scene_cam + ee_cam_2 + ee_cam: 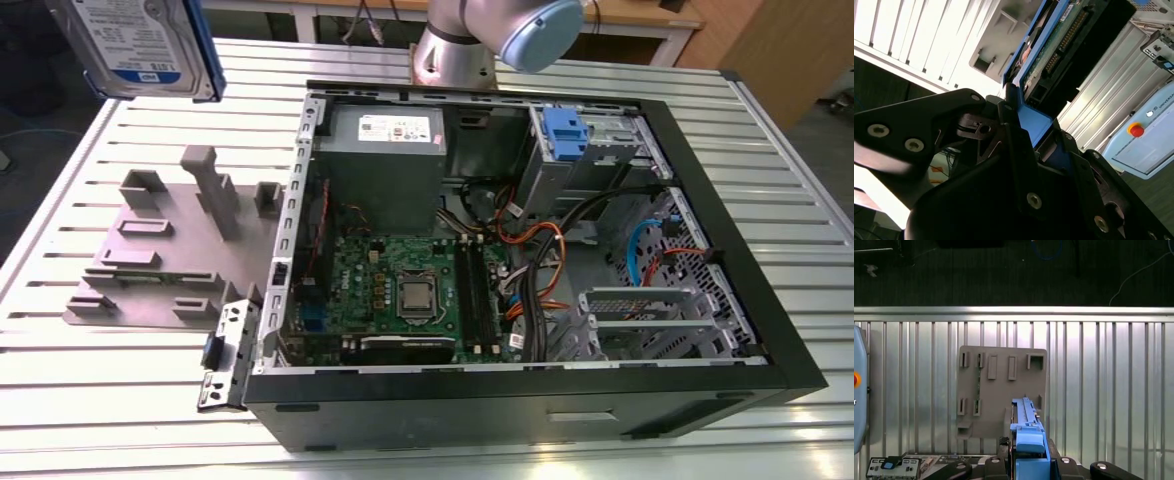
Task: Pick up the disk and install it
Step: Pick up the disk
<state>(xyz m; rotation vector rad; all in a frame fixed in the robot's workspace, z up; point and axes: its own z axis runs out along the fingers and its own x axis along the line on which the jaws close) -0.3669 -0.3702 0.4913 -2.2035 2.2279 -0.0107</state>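
The disk (140,45), a silver hard drive with a white-and-blue label and blue side rails, hangs high above the table at the exterior view's far left, above the grey fixture plate (174,250). In both wrist views my gripper (1019,125) (1029,457) is shut on the disk's blue rail. The disk (1054,45) (1025,417) shows there edge-on, with its green circuit board and connector facing the second wrist camera. The open computer case (747,300) lies to the exterior view's right of the disk.
Inside the case are a grey power supply box (387,130), a motherboard (400,280), loose cables (561,240) and an upright silver cage with a blue latch (567,135). The arm's base (461,50) stands behind the case. The ribbed metal table (120,400) ends near the fixture plate (1001,390).
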